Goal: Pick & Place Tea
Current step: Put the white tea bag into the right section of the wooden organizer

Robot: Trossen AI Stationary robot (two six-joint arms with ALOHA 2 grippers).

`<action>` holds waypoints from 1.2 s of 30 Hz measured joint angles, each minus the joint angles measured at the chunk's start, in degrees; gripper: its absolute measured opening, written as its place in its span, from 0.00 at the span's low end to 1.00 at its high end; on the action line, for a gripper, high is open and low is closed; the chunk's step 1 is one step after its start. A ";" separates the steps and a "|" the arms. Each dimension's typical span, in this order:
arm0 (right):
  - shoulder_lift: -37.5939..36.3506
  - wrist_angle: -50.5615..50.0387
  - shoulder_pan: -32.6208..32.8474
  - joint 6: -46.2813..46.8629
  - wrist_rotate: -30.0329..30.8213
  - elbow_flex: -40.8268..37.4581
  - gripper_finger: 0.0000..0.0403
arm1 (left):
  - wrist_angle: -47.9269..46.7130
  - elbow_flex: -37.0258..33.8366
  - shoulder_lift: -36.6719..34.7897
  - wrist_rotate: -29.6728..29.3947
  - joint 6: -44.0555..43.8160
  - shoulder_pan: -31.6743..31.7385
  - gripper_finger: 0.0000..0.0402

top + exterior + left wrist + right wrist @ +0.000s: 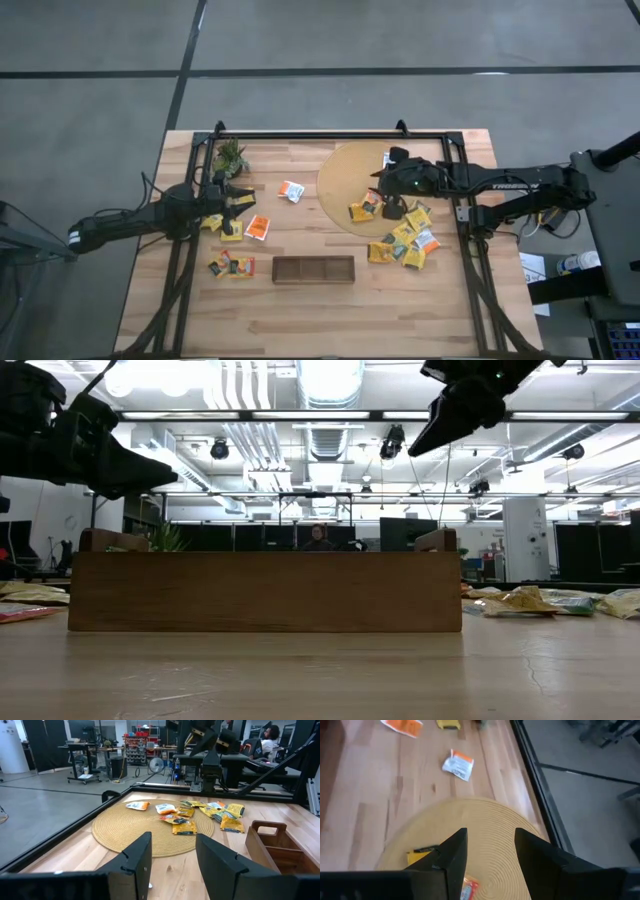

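- Looking straight down: right gripper (385, 186) over the mat (340, 175), fingers parted with nothing between them; nearest sachet (363, 210) just beside it toward the table's front edge, the main pile (408, 242) near on the mat's rim. Best to pick one sachet lying apart from the heap, not a stacked one. Left gripper (238, 200) parted and empty too, above loose tea at the left, with an orange sachet (258, 227) just beside and a white one (291, 190) near. Tray (313, 269) at the front centre, well apart from both.
- Level with the table: both grippers hang well above the wood; tea (520, 600) lies flat and thin at the right, beside the tray (265, 592). Calls for a straight drop with the tips reaching the surface, then a pinch on an edge.
- Left wrist: fingers (137, 860) apart, empty; sachets (184, 826) on the mat (130, 827) lie ahead, well apart.
- Right wrist: fingers (452, 852) apart, empty; a yellow sachet (422, 853) almost under one tip, a white one (458, 764) ahead on bare wood.
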 joint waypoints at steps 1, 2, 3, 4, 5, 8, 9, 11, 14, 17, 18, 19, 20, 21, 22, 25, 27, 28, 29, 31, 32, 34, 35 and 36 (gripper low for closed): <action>0.10 -0.37 0.02 -0.29 1.61 0.00 0.40 | 0.00 0.00 0.00 0.00 -0.01 0.02 0.37; 0.13 -1.13 0.02 -0.34 3.72 0.00 0.40 | 0.00 0.00 0.00 0.00 0.00 0.01 0.37; 0.13 -2.19 -0.02 -0.46 6.22 -0.02 0.40 | 0.00 0.00 0.00 0.00 0.00 0.00 0.37; 0.10 -3.14 -0.27 -0.36 8.73 -0.04 0.40 | 0.00 0.00 0.00 0.00 -0.01 0.00 0.37; 0.08 -3.85 -0.77 0.23 10.86 -0.04 0.40 | 0.00 0.00 0.00 0.00 -0.01 0.02 0.37; -0.14 -5.36 -3.04 2.74 12.11 -0.24 0.40 | 0.00 0.00 0.02 0.00 -0.01 0.02 0.37; -0.16 -4.99 -3.94 3.14 11.77 -0.41 0.40 | 0.01 0.00 0.02 0.00 0.00 0.01 0.37; -0.16 -4.30 -5.94 3.41 10.85 -0.93 0.40 | 0.00 0.00 0.02 0.00 0.01 0.01 0.37; -0.16 -2.85 -9.48 3.69 10.63 -2.41 0.40 | 0.00 0.00 0.02 0.00 0.01 0.02 0.37; -0.16 -2.90 -13.89 5.00 8.70 -3.93 0.40 | 0.01 0.00 0.02 0.00 0.01 0.01 0.37; -0.16 -2.86 -15.59 5.38 6.89 -4.41 0.40 | 0.00 0.00 0.02 0.00 0.00 0.02 0.37; -0.14 -2.88 -17.29 5.76 4.76 -4.91 0.40 | 0.00 0.00 0.02 0.00 0.01 0.00 0.37; -0.12 -2.86 -18.92 6.15 2.60 -5.35 0.40 | 0.01 0.00 0.02 0.00 -0.01 0.00 0.37; -0.11 -2.89 -20.69 6.62 0.52 -5.81 0.40 | 0.00 0.00 0.02 0.00 -0.01 0.02 0.37; -0.11 -2.86 -22.31 7.00 -1.16 -6.26 0.40 | 0.00 0.00 0.02 0.00 0.01 0.00 0.37; -0.11 -2.91 -26.69 7.93 -4.12 -7.40 0.40 | 0.01 0.00 0.02 0.00 0.00 0.00 0.37; -0.11 -3.36 -28.83 8.35 -4.29 -7.97 0.40 | 0.00 0.00 0.02 0.00 0.01 0.00 0.37; -0.11 -3.70 -29.63 8.31 -4.42 -8.30 0.40 | 0.00 0.00 0.02 0.00 -0.01 0.02 0.37; -0.11 -4.00 -30.18 8.06 -4.54 -8.70 0.40 | 0.00 0.00 0.02 0.00 0.01 0.00 0.37; -0.11 -4.32 -30.93 6.25 -5.89 -9.75 0.40 | 0.00 0.00 0.02 0.00 0.01 0.01 0.37; -0.11 -4.31 -30.95 4.97 -6.77 -10.34 0.40 | 0.00 0.00 0.02 0.00 0.01 0.01 0.37; -0.11 -4.15 -30.97 2.17 -7.22 -11.67 0.40 | 0.00 0.00 0.02 0.00 0.00 0.01 0.37; -0.11 -3.96 -30.97 1.09 -7.21 -12.39 0.40 | 0.00 0.00 0.02 0.00 0.00 0.01 0.37; -0.11 -3.68 -30.97 0.32 -7.21 -13.05 0.40 | 0.00 0.00 0.02 0.00 0.00 0.02 0.37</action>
